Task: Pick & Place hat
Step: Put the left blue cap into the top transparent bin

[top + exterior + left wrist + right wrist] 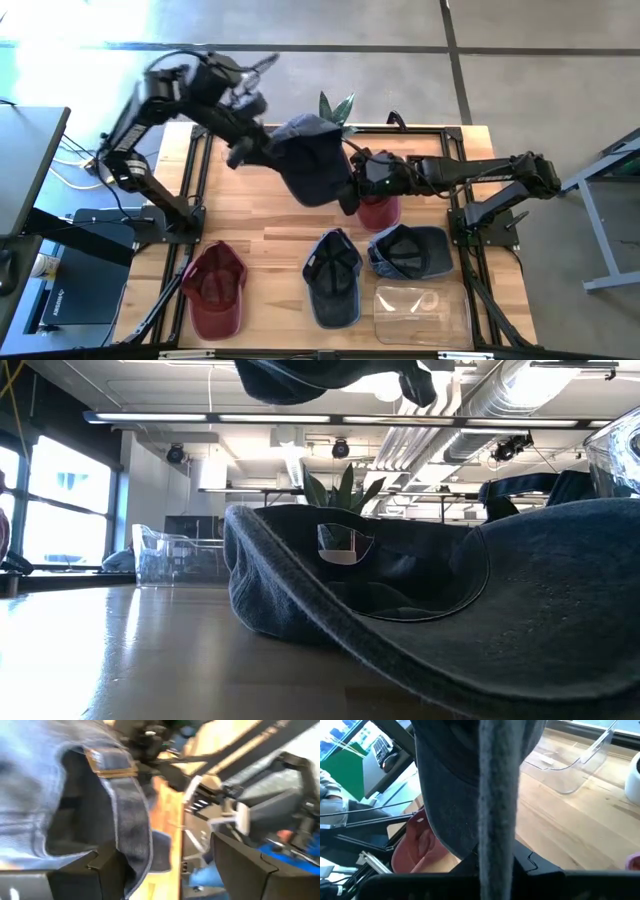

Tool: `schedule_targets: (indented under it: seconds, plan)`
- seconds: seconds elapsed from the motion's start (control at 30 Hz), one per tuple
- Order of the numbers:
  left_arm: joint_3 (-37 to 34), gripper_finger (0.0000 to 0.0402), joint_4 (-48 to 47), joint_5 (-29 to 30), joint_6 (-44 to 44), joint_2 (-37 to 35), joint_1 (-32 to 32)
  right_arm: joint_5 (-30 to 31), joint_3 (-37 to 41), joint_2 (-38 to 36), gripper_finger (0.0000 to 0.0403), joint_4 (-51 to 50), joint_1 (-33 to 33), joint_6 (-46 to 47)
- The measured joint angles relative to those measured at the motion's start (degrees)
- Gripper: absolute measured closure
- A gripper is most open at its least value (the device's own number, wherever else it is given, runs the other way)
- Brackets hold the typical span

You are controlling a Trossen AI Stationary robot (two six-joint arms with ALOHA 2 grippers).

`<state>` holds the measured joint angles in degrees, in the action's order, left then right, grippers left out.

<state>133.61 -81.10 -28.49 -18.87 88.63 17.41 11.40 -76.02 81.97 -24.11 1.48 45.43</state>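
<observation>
Altogether five hats: four on the table, one dark hat in shut right tool, left tool open.

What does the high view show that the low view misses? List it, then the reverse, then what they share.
Only the high view: the left claw open beside the lifted dark hat, the right claw gripping that hat, a red hat on the table, and a clear container.
Only the low view: the room's ceiling lights and pipes beyond the table.
Both: the lifted hat, a blue hat lying on the table, and the plant.
</observation>
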Motion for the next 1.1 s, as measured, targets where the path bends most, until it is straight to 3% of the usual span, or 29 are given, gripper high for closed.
schedule_targets:
  seconds: [0.4,0.6,0.77,0.93,1.1]
  plan:
    - [0.0,0.0137,-3.9,22.8,16.3,2.7,-0.1,-3.1,0.0,0.0,0.0391,1.6,0.0,-4.9]
    - [0.0,0.0121,-3.7,18.9,23.4,2.8,-0.2,-3.2,0.0,0.0,0.0396,1.6,0.1,-5.0]
    - [1.2,0.0118,-3.1,22.6,24.9,1.0,-0.2,-3.2,0.0,0.0,0.0389,1.7,0.1,-4.5]
    - [1.5,0.0121,-0.1,18.5,28.7,-3.4,-0.2,-3.2,0.0,0.0,0.0395,1.6,0.1,-4.4]
    - [1.5,0.0123,2.3,20.3,24.5,-5.5,-0.2,-3.0,0.0,0.0,0.0387,1.7,0.1,-4.4]
